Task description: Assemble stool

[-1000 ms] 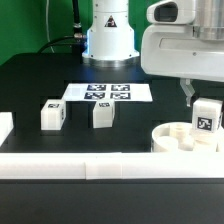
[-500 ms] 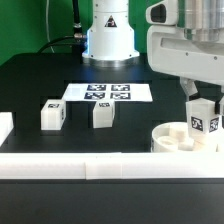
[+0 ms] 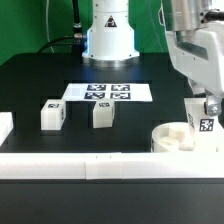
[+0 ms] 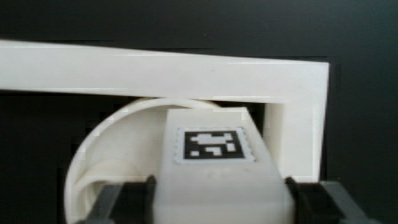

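Observation:
My gripper [image 3: 207,106] is shut on a white tagged stool leg [image 3: 203,119] and holds it upright over the round ring-shaped seat [image 3: 172,139] at the exterior view's right, near the front rail. In the wrist view the leg [image 4: 217,150] sits between my dark fingers [image 4: 121,203], with the seat [image 4: 111,160] curving beneath it. Two more tagged legs lie on the black table: one [image 3: 52,114] at the exterior view's left, the other [image 3: 101,113] just to its right. I cannot tell if the held leg touches the seat.
The marker board [image 3: 107,92] lies flat behind the loose legs. A long white rail [image 3: 100,165] runs along the front edge and also shows in the wrist view [image 4: 178,70] with its corner. The robot base [image 3: 108,35] stands at the back.
My gripper has carried the leg only slightly sideways, over the seat's right side. The two loose legs have not moved.

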Controlling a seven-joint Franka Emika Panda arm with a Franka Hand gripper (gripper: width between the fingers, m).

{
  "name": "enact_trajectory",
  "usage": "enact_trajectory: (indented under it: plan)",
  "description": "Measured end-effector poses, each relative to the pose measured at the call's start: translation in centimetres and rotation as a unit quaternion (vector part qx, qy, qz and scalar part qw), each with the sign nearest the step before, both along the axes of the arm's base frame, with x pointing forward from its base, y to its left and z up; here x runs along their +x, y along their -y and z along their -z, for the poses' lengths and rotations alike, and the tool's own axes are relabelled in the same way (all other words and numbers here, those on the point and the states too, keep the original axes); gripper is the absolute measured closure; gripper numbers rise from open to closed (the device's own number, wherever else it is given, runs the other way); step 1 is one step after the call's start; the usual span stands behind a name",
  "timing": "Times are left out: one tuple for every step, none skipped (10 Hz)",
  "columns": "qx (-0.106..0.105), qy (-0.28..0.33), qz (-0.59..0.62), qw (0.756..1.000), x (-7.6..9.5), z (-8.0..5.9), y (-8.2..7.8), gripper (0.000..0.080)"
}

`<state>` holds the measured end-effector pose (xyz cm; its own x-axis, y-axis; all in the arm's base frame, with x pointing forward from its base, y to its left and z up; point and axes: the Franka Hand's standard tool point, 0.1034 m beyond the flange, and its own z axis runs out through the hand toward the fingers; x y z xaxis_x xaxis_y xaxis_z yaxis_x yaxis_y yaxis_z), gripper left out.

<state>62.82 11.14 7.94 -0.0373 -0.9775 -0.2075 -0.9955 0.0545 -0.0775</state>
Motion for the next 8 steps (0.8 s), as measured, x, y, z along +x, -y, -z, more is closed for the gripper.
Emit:
enact_trajectory:
  plan:
    - [0.012, -0.009, 0.049, 0.999, 0.02, 0.03, 0.10, 0.0462]
    - [0.022, -0.017, 0.091, 0.995, 0.06, 0.03, 0.16, 0.0462]
    - [0.029, -0.025, 0.135, 0.990, 0.11, 0.04, 0.10, 0.0462]
    - [0.035, -0.032, 0.180, 0.983, 0.19, 0.00, -0.06, 0.0462]
    - [0.038, -0.034, 0.190, 0.980, 0.21, -0.01, -0.04, 0.0462]
    - [0.037, -0.032, 0.180, 0.982, 0.18, 0.03, -0.08, 0.0387]
    - [0.037, -0.032, 0.179, 0.983, 0.15, 0.06, -0.14, 0.0387]
    - [0.039, -0.031, 0.175, 0.983, 0.16, -0.05, -0.23, 0.0252]
